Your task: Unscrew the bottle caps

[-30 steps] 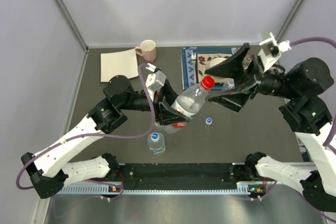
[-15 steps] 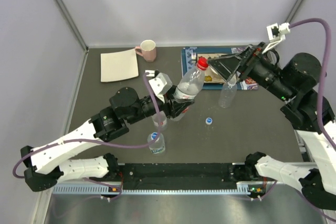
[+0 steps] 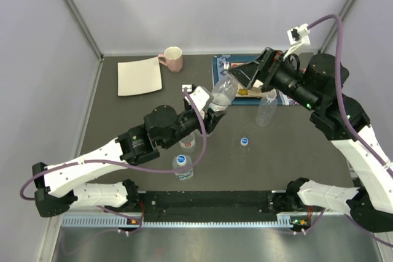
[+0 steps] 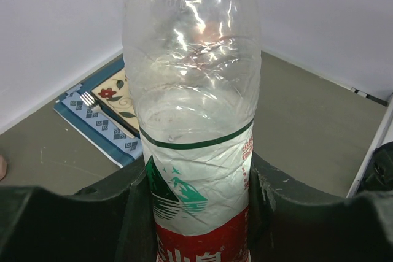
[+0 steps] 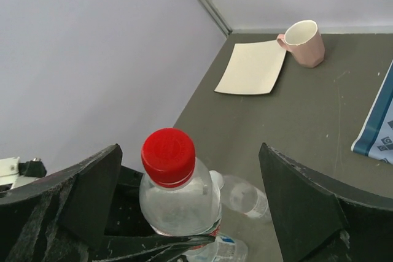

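Clear ribbed plastic with a red-and-white label: this bottle (image 4: 195, 170) is held up off the surface (image 3: 288, 151). The left fingers (image 4: 92, 219) are closed on it, pressing against the label from both sides, low on its body. From above it leans up and to the right, with its neck pointing at the right arm. Its red cap (image 5: 168, 156) sits on the neck. The right fingers (image 5: 92, 194) are spread wide, one on each side of the red cap and apart from it, and they hold nothing.

Three other clear bottles stand on the dark grey surface. The front bottle (image 3: 182, 168), near the arm bases and below the left arm, carries a blue cap with a white centre (image 3: 180, 159). The middle bottle (image 3: 189, 143) stands just behind it and is partly hidden by the left arm; I cannot tell whether it is capped. The far bottle (image 3: 266, 110) stands to the right, at the near edge of a blue patterned placemat (image 4: 98, 128), under the right arm; its top is too small to make out. A loose blue cap (image 3: 244, 141), also white in the centre, lies flat on the surface between the front bottle and the far bottle, touching neither.

A fork (image 4: 107, 110) lies on the placemat. At the back left a pink mug (image 3: 174, 59) stands upright just beside the corner of a cream napkin (image 3: 140, 76) that lies flat.
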Tool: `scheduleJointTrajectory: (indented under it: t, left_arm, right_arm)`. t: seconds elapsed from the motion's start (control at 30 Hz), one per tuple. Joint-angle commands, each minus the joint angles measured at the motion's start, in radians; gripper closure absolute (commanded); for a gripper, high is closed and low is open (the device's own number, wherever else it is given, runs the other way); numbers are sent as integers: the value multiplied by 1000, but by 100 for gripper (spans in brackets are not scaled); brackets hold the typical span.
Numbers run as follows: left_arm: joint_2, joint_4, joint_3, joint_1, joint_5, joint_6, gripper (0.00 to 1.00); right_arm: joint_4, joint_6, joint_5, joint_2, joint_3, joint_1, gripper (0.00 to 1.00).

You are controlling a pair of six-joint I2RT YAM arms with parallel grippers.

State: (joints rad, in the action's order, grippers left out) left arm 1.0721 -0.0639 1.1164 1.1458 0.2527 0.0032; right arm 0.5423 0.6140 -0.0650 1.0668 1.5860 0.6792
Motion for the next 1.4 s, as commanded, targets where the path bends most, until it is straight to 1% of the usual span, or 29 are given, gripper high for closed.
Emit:
scheduleJointTrajectory:
  t: [0.0, 0.07, 0.1, 0.2, 0.27, 0.3, 0.37, 0.4, 0.47, 0.5, 0.57, 0.6, 0.67, 0.7, 0.73, 0.8, 0.83, 0.87, 0.9, 0.93, 0.97, 1.0, 1.03, 1.07, 1.1, 1.13, 1.2, 1.23, 1.37]
  left_arm:
    - [-1, 36, 13, 11, 45, 15, 51]
    - [0, 36, 13, 14, 51, 20, 51]
    - [0, 36, 11, 17, 54, 20, 51]
    - [2, 36, 10, 23, 59, 24, 51]
    - [3, 36, 7, 25, 62, 29, 51]
    - [3, 36, 6, 28, 63, 29, 51]
    - [6, 36, 6, 28, 65, 32, 51]
    - [6, 36, 5, 28, 66, 34, 51]
    - [6, 36, 3, 28, 68, 34, 51]
    - [6, 38, 6, 29, 69, 35, 51]
    - [5, 39, 5, 29, 71, 35, 51]
    - [5, 41, 5, 28, 72, 37, 51]
    - [0, 41, 6, 28, 71, 38, 51]
    - [-4, 42, 6, 28, 69, 41, 51]
    - [-8, 41, 6, 29, 66, 41, 51]
    - [-23, 41, 5, 26, 43, 41, 50]
    - [-30, 41, 6, 26, 30, 37, 49]
    - [-49, 39, 6, 25, -24, 32, 46]
    - [-61, 38, 2, 17, -74, 29, 42]
    - [-73, 33, 0, -9, -140, 20, 41]
    - [-98, 20, -1, -32, -305, 8, 41]
    - [-109, 15, -3, -61, -431, -46, 41]
    - [-121, 16, -3, -137, -551, -80, 41]
    - [-130, 45, -4, -180, -666, -121, 41]
    - [-133, 55, -7, -219, -884, -205, 41]
    - [-133, 99, -7, -277, -961, -244, 42]
    - [-133, 186, -15, -314, -1128, -340, 43]
    - [-133, 209, -17, -333, -1171, -367, 44]
    - [-124, 301, -23, -357, -1280, -459, 45]
  right_arm:
    - [-31, 0, 34, 21, 40, 20, 10]
    - [-42, 0, 44, 25, 29, 22, 14]
    - [-47, -2, 48, 25, 26, 22, 21]
    - [-71, 1, 62, 22, 2, 22, 35]
    - [-85, 1, 62, 24, -8, 22, 38]
    - [-87, 1, 62, 25, -12, 23, 42]
    - [-90, 1, 62, 30, -15, 23, 46]
    - [-91, 1, 62, 32, -18, 23, 53]
    - [-93, 3, 56, 35, -26, 25, 60]
    - [-94, 4, 51, 35, -30, 25, 67]
    - [-96, 4, 30, 36, -37, 25, 71]
    - [-97, 3, 22, 36, -44, 25, 78]
    - [-96, -2, -12, 36, -50, 23, 88]
    - [-96, -14, -28, 39, -52, 25, 96]
    - [-94, -23, -68, 39, -54, 25, 100]
    - [-94, -72, -134, 44, -44, 25, 100]
    - [-97, -97, -244, 48, -38, 25, 100]
    - [-110, -126, -312, 47, -37, 25, 100]
    - [-111, -166, -364, 44, -34, 25, 100]
    - [-113, -184, -436, 29, -35, 25, 100]
    - [-110, -206, -468, 16, -38, 25, 100]
    - [-107, -245, -496, 4, -41, 25, 100]
    - [-105, -267, -568, -8, -43, 25, 100]
    - [-107, -287, -613, -28, -43, 25, 100]
    - [-108, -318, -651, -34, -46, 25, 100]
    - [-113, -333, -729, -44, -49, 23, 100]
    - [-146, -352, -792, -68, -69, 25, 100]
    - [-157, -353, -847, -74, -73, 25, 100]
    - [-196, -344, -950, -88, -84, 25, 100]
